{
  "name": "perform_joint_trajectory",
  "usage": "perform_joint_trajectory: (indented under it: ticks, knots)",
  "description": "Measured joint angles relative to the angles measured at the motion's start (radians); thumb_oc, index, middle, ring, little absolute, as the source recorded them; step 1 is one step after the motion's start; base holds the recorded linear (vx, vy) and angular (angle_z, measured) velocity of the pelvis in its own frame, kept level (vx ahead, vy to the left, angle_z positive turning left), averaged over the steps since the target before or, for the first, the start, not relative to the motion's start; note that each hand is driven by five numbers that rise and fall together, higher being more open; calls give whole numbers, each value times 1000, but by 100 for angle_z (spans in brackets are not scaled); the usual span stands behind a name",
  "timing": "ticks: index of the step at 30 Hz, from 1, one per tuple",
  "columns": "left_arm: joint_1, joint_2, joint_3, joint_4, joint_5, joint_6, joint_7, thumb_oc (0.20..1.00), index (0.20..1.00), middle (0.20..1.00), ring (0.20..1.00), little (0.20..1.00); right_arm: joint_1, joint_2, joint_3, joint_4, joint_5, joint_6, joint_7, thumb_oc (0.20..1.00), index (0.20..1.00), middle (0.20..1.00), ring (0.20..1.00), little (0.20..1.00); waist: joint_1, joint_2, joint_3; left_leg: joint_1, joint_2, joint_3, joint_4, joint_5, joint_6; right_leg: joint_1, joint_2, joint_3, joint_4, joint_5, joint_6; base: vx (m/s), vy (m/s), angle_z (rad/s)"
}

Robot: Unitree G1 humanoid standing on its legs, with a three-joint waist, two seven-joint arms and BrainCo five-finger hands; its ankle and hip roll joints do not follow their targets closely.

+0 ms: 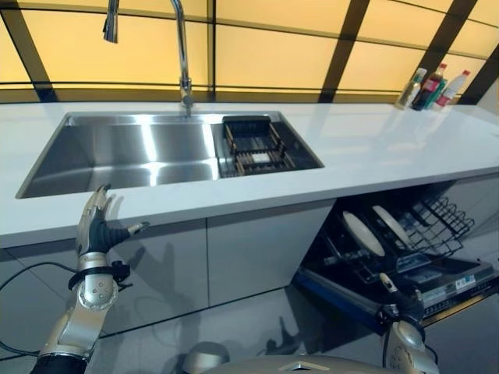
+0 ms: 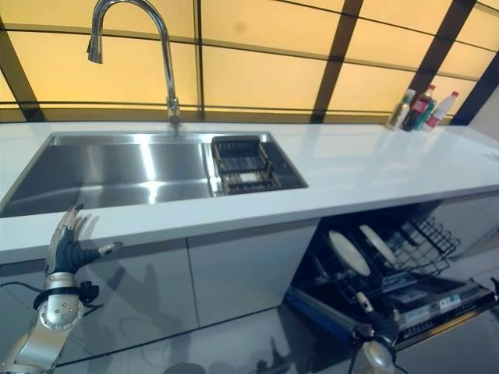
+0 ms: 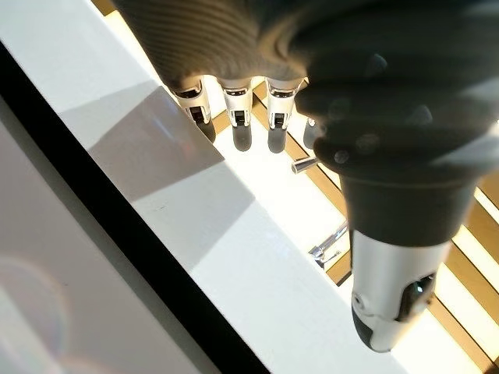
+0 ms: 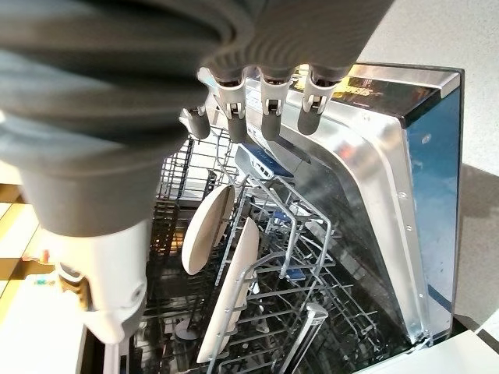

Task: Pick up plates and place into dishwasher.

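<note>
two white plates (image 4: 226,265) stand on edge in the dishwasher rack (image 4: 312,257), just ahead of the right hand (image 4: 261,105), whose fingers hang relaxed and empty; left hand (image 1: 97,226) spread wide at the table (image 1: 374,148) edge; plates look stiff, glossy, breakable; best pinched at the rim.

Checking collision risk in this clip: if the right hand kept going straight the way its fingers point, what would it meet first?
Judging by the wrist view, the right hand points down into the open dishwasher, so it would probably first meet the rack holding the two upright plates. Depth is unclear, so which comes first, rack wire or plate edge, is uncertain.
</note>
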Motion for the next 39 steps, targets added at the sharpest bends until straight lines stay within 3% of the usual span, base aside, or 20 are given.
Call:
perform_joint_trajectory:
  ticks: [5, 10, 13, 23, 29, 32, 34, 36, 37, 39]
  knots:
    - [-62, 0, -25, 38, -38, 2, 14, 1000, 1000, 1000, 1000, 1000, -34, 0, 0, 0, -1, 1, -33, 1000, 1000, 1000, 1000, 1000, -7, 6, -2, -64, -2, -3, 50, -16, -2, -71, -21, -6, 93, -40, -3, 14, 42, 7]
    - [-43, 0, -30, 38, -36, 4, 23, 1000, 1000, 1000, 1000, 1000, -25, 0, -1, 13, 1, 1, -44, 1000, 1000, 1000, 1000, 1000, -27, 8, -32, -61, -6, -3, -40, -7, -4, -71, -16, -7, -8, -19, 13, 91, 83, 0]
    - [-31, 1, -43, 18, -36, 4, 38, 1000, 1000, 1000, 1000, 1000, -18, 0, 1, 22, 4, 0, -42, 1000, 1000, 1000, 1000, 1000, -26, 11, -35, -64, -9, -2, -76, 41, 1, -80, -11, 3, -32, 5, 11, -34, 115, 4]
    - [-3, 16, -55, -3, -36, -13, 69, 1000, 1000, 1000, 1000, 1000, -62, -35, -6, 61, -18, -91, -93, 1000, 1000, 1000, 1000, 1000, -23, 15, -37, -59, -19, 5, -91, 52, 12, -54, -4, 4, -99, 53, 24, 26, 99, 0]
    - [-26, 87, -61, -11, -23, -16, 59, 1000, 1000, 1000, 1000, 1000, -148, -120, -22, 65, -77, -123, -147, 1000, 1000, 1000, 1000, 1000, -26, 13, 68, -101, -28, 3, 62, -8, 27, -105, -40, 6, 53, -4, 27, -44, -14, -4]
    - [-96, 95, -99, -5, -24, -16, 80, 1000, 1000, 1000, 1000, 1000, -222, -210, -24, 67, -82, -124, -203, 1000, 1000, 1000, 1000, 1000, -29, 70, 106, -241, -20, 3, 173, -29, 37, -203, -48, 3, 79, 12, 43, -408, -53, -10]
    - [-167, 100, -124, 2, -36, -20, 129, 1000, 1000, 1000, 1000, 1000, -380, -319, -31, 103, -83, -119, -239, 1000, 1000, 1000, 1000, 1000, -30, 145, 159, -354, -23, 10, 218, -14, 59, -309, -62, 4, 105, 25, 58, -379, -89, -27]
    - [-246, 99, -138, 25, -72, -20, 165, 1000, 1000, 1000, 1000, 1000, -555, -377, -38, 143, -84, -114, -266, 1000, 1000, 1000, 1000, 1000, -32, 196, 221, -437, -25, 32, 239, 22, 76, -405, -86, 8, 205, 3, 48, -304, -161, -7]
    - [-284, 102, -147, 45, -90, -20, 180, 1000, 1000, 1000, 1000, 1000, -624, -382, -37, 180, -86, -113, -266, 1000, 1000, 1000, 1000, 1000, -32, 197, 231, -476, -27, 50, 241, 25, 73, -445, -96, 13, 273, -30, 28, -219, -139, 11]
    - [-351, 96, -146, 86, -113, -20, 217, 1000, 1000, 1000, 1000, 1000, -721, -385, -5, 222, -86, -113, -265, 1000, 1000, 1000, 1000, 1000, -40, 200, 257, -538, -56, 45, 296, 8, 45, -501, -109, 13, 271, -17, 22, -153, -113, 1]
